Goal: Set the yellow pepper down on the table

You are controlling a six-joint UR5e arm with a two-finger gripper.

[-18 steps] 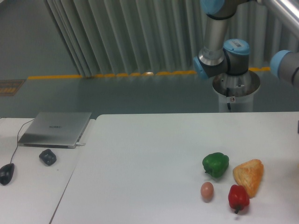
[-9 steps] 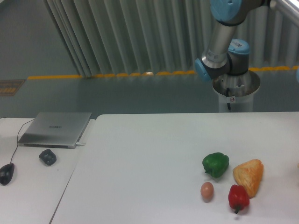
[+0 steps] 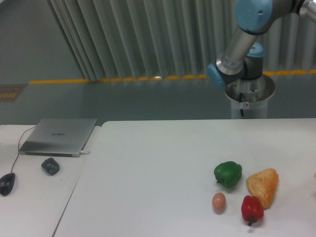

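On the far left a small desk (image 3: 44, 197) carries a laptop (image 3: 58, 136), a dark mouse (image 3: 6, 183) at the near edge and a small dark lump (image 3: 50, 165) between them. The worktop (image 3: 163, 163) takes up the rest, white and wide. Toward its right side sits a cluster: an egg (image 3: 218, 202) at the front, a green pepper (image 3: 227, 173) behind it, a red pepper (image 3: 252, 209) to the right of the egg, and an orange wedge (image 3: 263, 185) touching or nearly touching the red one.

The arm (image 3: 247, 34) rises from its pedestal (image 3: 249, 98) behind the worktop and runs out of view at the top right. The fingers are nowhere in view, so I cannot tell whether they are spread, closed, or pinching anything. The yellow pepper is not visible either; nothing glossy yellow lies on the worktop. A faint pale sliver at the right edge is too small to name.

My guess is that the placing step is under way off to the right, with the pepper yet to be fetched. Where it lies relative to the fingers cannot be told. The next move calls for reaching down to grasp it, then bringing it over a bare patch, left of the cluster perhaps, lowering it until it rests, then letting go.
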